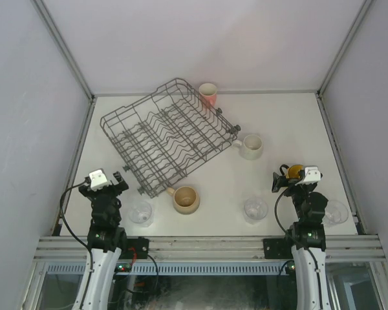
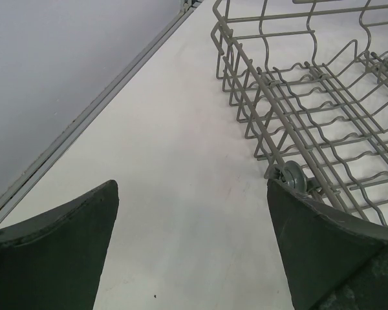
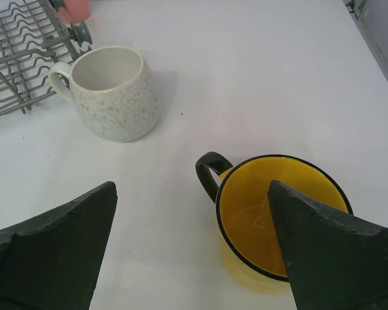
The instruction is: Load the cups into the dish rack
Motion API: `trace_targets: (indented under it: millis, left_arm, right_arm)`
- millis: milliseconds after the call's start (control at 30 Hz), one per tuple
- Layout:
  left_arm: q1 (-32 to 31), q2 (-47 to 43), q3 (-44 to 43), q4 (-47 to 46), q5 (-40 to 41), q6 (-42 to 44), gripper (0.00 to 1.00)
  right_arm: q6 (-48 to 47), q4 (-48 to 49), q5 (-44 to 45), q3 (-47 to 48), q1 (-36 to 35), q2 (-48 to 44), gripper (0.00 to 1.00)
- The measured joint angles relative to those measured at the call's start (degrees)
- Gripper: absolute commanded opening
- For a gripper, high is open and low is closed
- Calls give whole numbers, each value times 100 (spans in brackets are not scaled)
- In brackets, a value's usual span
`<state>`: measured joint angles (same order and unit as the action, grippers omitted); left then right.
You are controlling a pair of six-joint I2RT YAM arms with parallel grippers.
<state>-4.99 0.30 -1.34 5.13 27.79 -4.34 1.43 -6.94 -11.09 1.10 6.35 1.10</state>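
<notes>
Over toward the far left of the tabletop (image 1: 291,123), the dark-grey dish rack (image 1: 168,135) sits angled. Left fingers (image 2: 58,245) and right fingers (image 3: 58,245) are both spread wide, gripping nothing. Cups stand around the rack: white mug (image 1: 251,146), tan mug (image 1: 185,199), yellow mug (image 3: 271,219) by the right fingers, pink tumbler (image 1: 208,94) behind, clear glass tumblers (image 1: 255,209) near the arms.

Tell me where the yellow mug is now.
In the top view, the yellow mug stands on the table's right side, just beyond the right tool; the white speckled mug is farther back and left.
</notes>
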Motion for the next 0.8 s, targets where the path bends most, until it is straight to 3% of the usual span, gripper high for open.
trace_targets:
  millis: [567, 800]
  left_arm:
    - [0, 0, 0, 0, 0, 0, 100]
    - [0, 0, 0, 0, 0, 0, 100]
  right_arm:
    - [24, -85, 157, 33, 0, -52, 100]
    - [409, -940, 48, 1143, -55, 271, 100]
